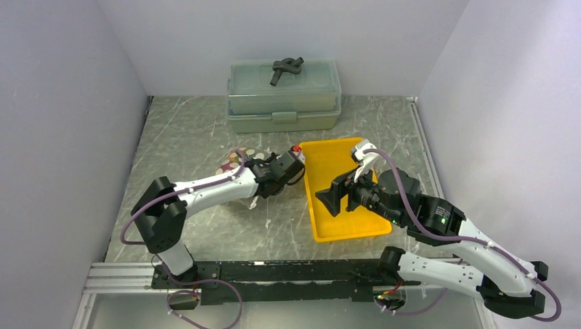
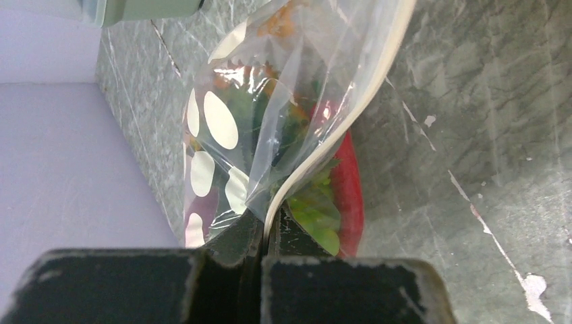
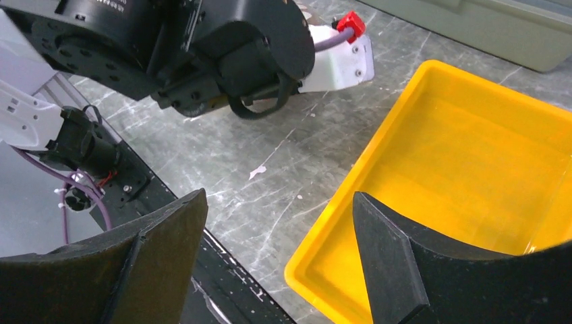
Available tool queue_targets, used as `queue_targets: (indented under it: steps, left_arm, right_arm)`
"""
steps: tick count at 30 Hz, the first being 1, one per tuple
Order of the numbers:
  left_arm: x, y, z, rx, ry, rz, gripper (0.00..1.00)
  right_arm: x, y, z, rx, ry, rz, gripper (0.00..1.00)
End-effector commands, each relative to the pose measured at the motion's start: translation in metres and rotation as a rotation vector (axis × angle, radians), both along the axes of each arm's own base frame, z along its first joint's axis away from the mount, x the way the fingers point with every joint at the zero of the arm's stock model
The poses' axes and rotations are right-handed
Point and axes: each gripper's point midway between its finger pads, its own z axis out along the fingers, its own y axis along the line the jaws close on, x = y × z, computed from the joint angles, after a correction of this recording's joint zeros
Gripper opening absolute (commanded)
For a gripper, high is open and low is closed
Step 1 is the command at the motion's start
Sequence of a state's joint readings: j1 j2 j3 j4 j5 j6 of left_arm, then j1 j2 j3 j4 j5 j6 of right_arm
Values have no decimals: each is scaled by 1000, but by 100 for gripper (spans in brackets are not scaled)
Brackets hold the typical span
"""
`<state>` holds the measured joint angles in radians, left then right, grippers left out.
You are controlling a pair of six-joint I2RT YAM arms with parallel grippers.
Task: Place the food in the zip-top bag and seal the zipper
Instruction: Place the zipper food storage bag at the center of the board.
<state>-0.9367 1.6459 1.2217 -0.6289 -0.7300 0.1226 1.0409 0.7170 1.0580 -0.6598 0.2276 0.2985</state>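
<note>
The clear zip-top bag [image 2: 270, 88] lies on the marble table, with white dots on one face. Through it I see the food: a red chili [image 2: 347, 189], green grapes [image 2: 316, 212] and orange pieces near its far end. My left gripper [image 2: 266, 223] is shut on the whitish zipper [image 2: 351, 115] at the strip's near end. In the top view the bag [image 1: 236, 159] lies just left of the left gripper [image 1: 264, 181], mostly hidden by the arm. My right gripper [image 3: 280, 202] is open and empty, hovering over the near-left corner of the yellow tray [image 3: 472, 169]; it also shows in the top view [image 1: 336, 199].
The yellow tray [image 1: 329, 154] sits in the middle, right of the bag, and shows no food. A grey-green lidded box [image 1: 284, 96] stands at the back with a dark object [image 1: 286, 68] on its lid. White walls enclose the table on three sides.
</note>
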Motion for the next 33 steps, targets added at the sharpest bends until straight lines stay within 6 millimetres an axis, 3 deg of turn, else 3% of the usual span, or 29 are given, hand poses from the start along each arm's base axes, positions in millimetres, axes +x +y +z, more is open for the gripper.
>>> queue_targets:
  steps: [1, 5, 8, 13, 15, 19, 24, 33]
  left_arm:
    - [-7, -6, -4, 15, -37, 66, 5]
    - [-20, -18, -11, -11, -14, 71, 30]
    - [-29, -26, -10, -55, 4, 71, 42]
    - [-42, -36, 1, -140, 20, 71, 83]
    - [-47, -42, 6, -189, 28, 68, 85]
    - [-57, -51, 15, -270, 59, 57, 99]
    - [-67, -60, 30, -359, 97, 33, 100]
    - [-84, -68, 82, -569, 119, -25, 100]
  right_arm:
    - [5, -3, 9, 48, -24, -38, 83]
    - [6, -6, 4, 34, -16, -52, 84]
    - [8, -11, 2, 16, -19, -76, 84]
    - [9, -20, 3, 24, -33, -107, 85]
    - [10, -23, 2, 20, -35, -123, 85]
    - [12, -29, 0, 20, -36, -152, 85]
    - [14, -37, -1, 23, -34, -193, 85]
    - [23, -47, -15, 19, -19, -293, 87]
